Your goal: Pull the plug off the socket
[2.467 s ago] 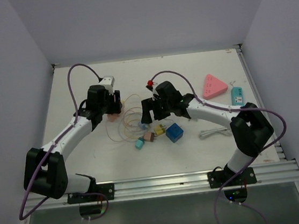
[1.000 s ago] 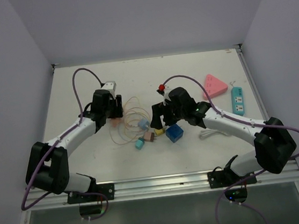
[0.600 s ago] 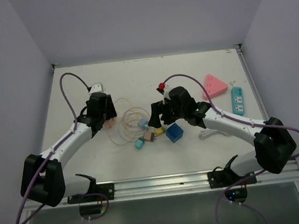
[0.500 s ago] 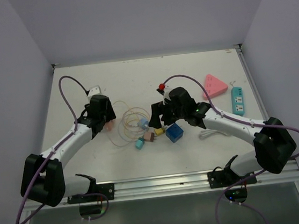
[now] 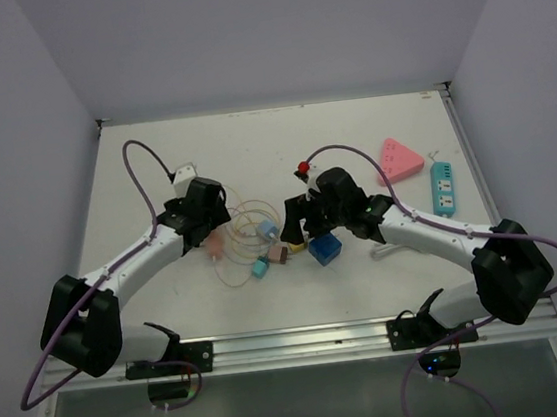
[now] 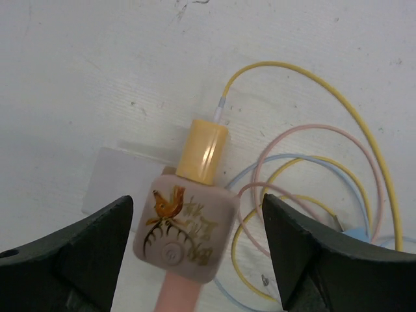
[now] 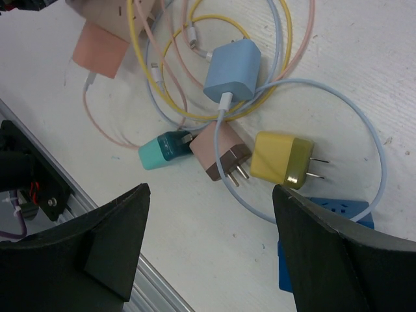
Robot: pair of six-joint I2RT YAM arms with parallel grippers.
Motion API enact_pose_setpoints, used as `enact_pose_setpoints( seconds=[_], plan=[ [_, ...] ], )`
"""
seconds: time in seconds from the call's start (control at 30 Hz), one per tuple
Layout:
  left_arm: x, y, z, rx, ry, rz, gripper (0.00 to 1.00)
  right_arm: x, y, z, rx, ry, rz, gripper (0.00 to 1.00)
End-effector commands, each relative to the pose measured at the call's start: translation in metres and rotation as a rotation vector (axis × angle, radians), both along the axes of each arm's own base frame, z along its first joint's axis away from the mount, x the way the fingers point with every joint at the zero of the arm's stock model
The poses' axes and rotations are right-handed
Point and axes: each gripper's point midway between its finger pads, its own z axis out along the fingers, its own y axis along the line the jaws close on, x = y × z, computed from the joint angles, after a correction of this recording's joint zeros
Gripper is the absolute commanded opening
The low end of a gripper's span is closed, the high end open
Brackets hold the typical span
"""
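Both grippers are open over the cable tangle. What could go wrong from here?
First, the left gripper straddles the bird-printed pink socket, but nothing holds the yellow plug; lifting could carry both together. Second, the yellow cable loops among others near the blue charger, so a pull might drag the tangle. Third, the right gripper hangs over the yellow adapter and other loose plugs and could grab the wrong one.

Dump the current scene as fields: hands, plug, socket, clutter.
left hand: open, fingers either side of the pink socket
right hand: open, above loose chargers
yellow plug: seated in pink socket, yellow cable attached
loose chargers: blue charger, yellow adapter, brown adapter, teal adapter, among tangled cables
far right: pink triangular strip, teal strip
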Motion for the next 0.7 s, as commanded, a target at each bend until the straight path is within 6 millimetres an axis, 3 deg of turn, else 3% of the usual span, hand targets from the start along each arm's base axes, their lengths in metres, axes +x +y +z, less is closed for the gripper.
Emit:
enact_pose_setpoints(
  seconds=[0.0, 0.13, 0.27, 0.47, 0.67],
  plan=[
    [0.012, -0.002, 0.031, -0.032, -0.069, 0.046, 0.85, 0.004, 0.003, 0.018, 0.046, -0.055, -0.004, 0.80],
    [0.011, -0.008, 0.046, -0.025, -0.050, -0.026, 0.98, 0.002, 0.002, 0.018, 0.044, -0.055, -0.002, 0.80],
    [0.013, -0.012, 0.054, 0.017, 0.006, -0.140, 0.99, 0.001, 0.000, 0.017, 0.040, -0.055, -0.001, 0.80],
    [0.010, -0.015, 0.036, 0.060, 0.113, -0.354, 0.99, -0.002, -0.001, 0.015, 0.038, -0.049, 0.001, 0.80],
    [0.002, -0.009, 0.016, 0.077, 0.216, -0.395, 0.97, -0.005, -0.005, 0.012, 0.027, -0.045, -0.001, 0.80]
  ],
)
